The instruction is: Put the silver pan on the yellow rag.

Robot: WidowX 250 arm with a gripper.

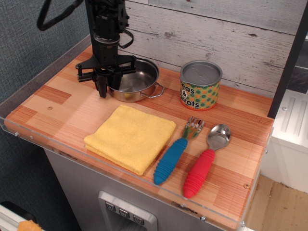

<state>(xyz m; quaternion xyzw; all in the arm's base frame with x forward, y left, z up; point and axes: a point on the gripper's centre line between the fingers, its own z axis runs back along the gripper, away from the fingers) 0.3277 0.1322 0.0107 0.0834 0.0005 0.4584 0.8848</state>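
You have the silver pan (137,81) sitting at the back left of the wooden counter (62,108), close to the whitewashed plank wall (207,33). It rests upright on the wood, its shiny bowl open to the camera, with one thin wire loop handle pointing right toward the can. Your gripper (103,82) is down at the pan's left rim: the black fingers have drawn close together and appear to pinch the near-left edge of the pan, one finger outside the wall and the other hidden behind it, so you cannot see the contact itself clearly. The black arm rises straight up from there and leaves the top of the view, with a loop of cable hanging at its upper left.

In front of the pan, apart from it, lies the yellow rag (131,137), folded into a thick, roughly square pad, turned slightly so one corner points at the front edge. Nothing rests on it.

To the right of the pan stands the polka-dot can (200,85) with its grey lid, upright and near the wall. Ahead of the can, right of the rag, a blue-handled fork (174,154) and a red-handled spoon (204,161) lie side by side, heads toward the wall.
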